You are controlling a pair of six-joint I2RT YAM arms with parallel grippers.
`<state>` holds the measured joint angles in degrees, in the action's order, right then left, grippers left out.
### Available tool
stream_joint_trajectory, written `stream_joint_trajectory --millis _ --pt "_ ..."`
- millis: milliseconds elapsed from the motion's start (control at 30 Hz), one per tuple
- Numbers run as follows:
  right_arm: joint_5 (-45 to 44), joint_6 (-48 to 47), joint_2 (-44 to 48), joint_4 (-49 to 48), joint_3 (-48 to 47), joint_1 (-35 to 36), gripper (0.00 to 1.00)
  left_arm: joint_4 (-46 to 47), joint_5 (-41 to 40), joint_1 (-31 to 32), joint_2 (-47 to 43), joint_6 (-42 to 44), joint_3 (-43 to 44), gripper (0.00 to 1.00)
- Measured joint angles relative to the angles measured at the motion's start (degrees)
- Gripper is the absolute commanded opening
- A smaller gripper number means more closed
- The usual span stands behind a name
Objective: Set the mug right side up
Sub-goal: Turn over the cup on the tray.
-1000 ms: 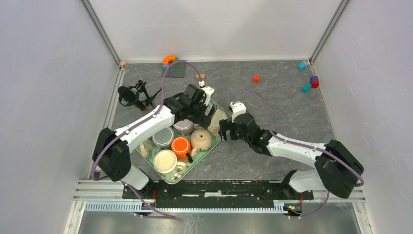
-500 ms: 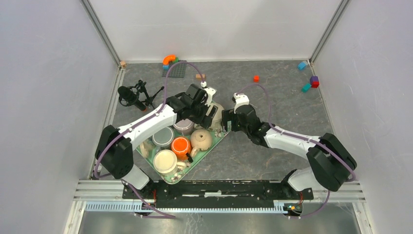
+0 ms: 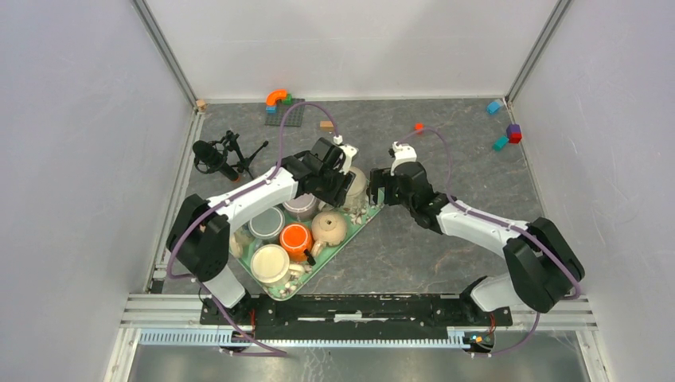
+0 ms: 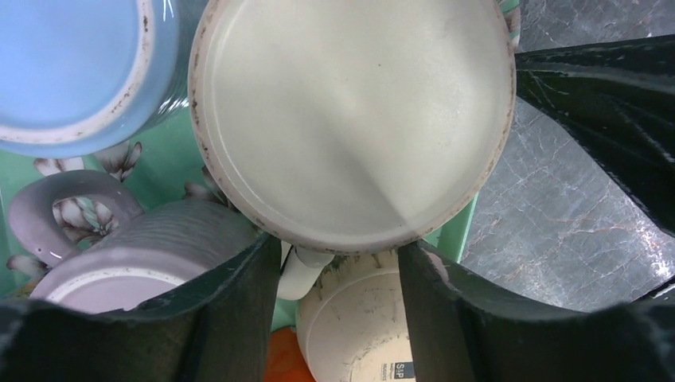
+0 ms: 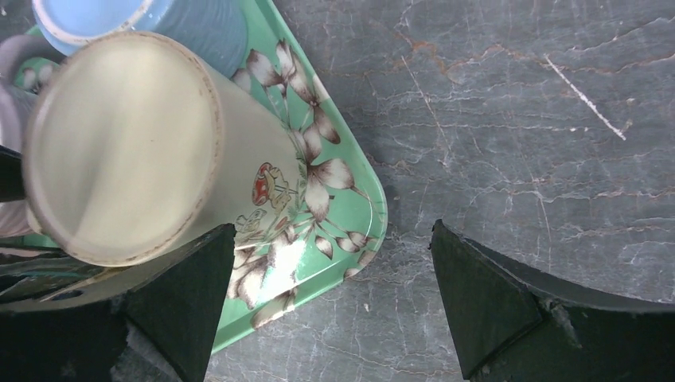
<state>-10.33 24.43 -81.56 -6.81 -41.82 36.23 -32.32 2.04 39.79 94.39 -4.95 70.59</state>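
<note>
**Mug [image 3: 356,181] base-up in the tray's far corner, a gripper on each side**

The mug is cream with a small red mark on its side. It stands upside down in the far right corner of the tray [image 5: 350,267], flat base facing up. The green, flower-printed tray lies askew on the worktop [image 3: 477,175], left of the middle, with that corner pointing toward the right arm.

The left gripper [image 4: 338,251] is at the mug's near-left side. Its jaws stand about half apart. In the wrist view one finger [image 4: 239,318] sits on either side of the mug's lower edge, and a white stub under that edge shows between them. Whether the fingers press on the mug I cannot tell.

The right gripper [image 5: 332,239] hangs over the tray's right corner, just beside the mug. Its jaws are spread wide and hold nothing. The mug sits by one finger, mostly outside the gap, and bare worktop lies under the other finger.

More crockery fills the rest of the tray. A blue cup [image 4: 64,64] is just beside the mug along the far edge, and a lilac ribbed cup [image 4: 143,255] is next to both. An orange cup [image 3: 295,237] sits near the tray's middle, and a large cream cup [image 3: 271,263] sits toward its near corner.

A microphone [image 3: 211,157] stands near the worktop's left edge. Small blocks [image 3: 513,133] lie scattered along the far edge.
</note>
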Motion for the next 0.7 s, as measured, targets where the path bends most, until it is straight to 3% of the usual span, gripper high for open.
stream_joint_trajectory --millis 700 --pt "-0.48 -0.02 7.72 0.28 5.18 -1.40 0.98 3.76 -0.74 2.23 4.07 -2.21 2.58 0.54"
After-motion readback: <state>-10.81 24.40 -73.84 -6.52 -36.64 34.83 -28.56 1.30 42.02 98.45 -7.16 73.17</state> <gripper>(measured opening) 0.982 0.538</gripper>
